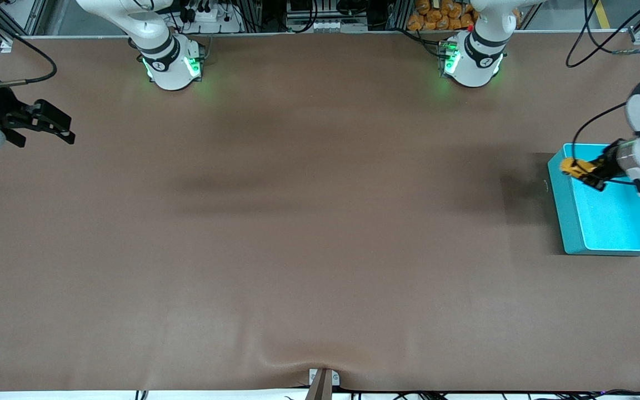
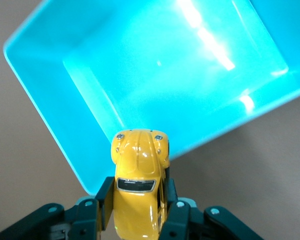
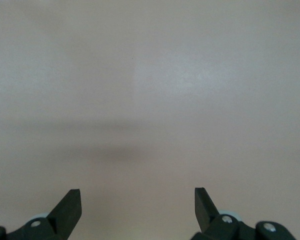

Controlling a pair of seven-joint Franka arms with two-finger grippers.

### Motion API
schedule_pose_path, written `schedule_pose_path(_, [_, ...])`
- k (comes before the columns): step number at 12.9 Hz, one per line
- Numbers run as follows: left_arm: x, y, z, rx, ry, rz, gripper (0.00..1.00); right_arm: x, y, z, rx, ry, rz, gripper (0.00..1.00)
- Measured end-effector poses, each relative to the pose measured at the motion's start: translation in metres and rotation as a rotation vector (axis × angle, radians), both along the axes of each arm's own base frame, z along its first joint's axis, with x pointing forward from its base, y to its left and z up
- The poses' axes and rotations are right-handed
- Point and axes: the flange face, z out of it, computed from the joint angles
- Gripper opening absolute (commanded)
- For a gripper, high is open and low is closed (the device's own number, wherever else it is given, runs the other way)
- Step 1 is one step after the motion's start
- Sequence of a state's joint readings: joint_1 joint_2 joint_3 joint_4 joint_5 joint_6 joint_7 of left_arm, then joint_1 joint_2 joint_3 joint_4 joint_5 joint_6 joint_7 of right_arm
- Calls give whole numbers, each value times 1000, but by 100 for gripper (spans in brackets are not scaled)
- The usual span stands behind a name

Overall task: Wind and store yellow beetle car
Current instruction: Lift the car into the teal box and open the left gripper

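Note:
My left gripper [image 1: 585,173] is shut on the yellow beetle car [image 1: 573,168] and holds it in the air over the rim of the turquoise bin [image 1: 570,219], at the bin's corner nearest the arm bases. In the left wrist view the car [image 2: 139,190] sits between the two dark fingers [image 2: 104,200], its rounded nose pointing at the bin's wall [image 2: 55,120]; the bin's inside shows nothing in it. My right gripper [image 1: 56,126] is open and empty, held above the bare table at the right arm's end; its fingertips [image 3: 70,207] stand wide apart.
The turquoise bin stands at the left arm's end of the table, near the table's edge. The brown table mat [image 1: 309,233] spreads between the two arms. A small metal bracket [image 1: 323,380] sits at the table edge nearest the front camera.

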State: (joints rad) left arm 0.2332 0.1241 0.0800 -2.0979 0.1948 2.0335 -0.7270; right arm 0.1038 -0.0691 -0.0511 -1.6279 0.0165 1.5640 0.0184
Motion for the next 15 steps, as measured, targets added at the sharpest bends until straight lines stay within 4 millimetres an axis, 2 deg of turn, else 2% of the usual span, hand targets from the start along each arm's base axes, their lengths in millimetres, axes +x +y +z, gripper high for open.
schedule_pose_path(2, [-2,34,5,-28,5,-117,0,0,8,0,-1,-1,-16,100])
schedule_pose_path(4, [0,51,1,-42,13,-246,0,0,10,0,-1,-1,-22,100])
schedule_pose_path(7, [8,72,-31,-37,0,-408,0,0,10,0,-1,0,-37,100])
schedule_pose_path(9, [13,79,-52,-45,-6,-499,0,0,10,-1,-1,1,-39,100])
schedule_pose_path(15, [15,103,-91,-69,1,-676,0,0,11,-2,-2,4,-42,100])
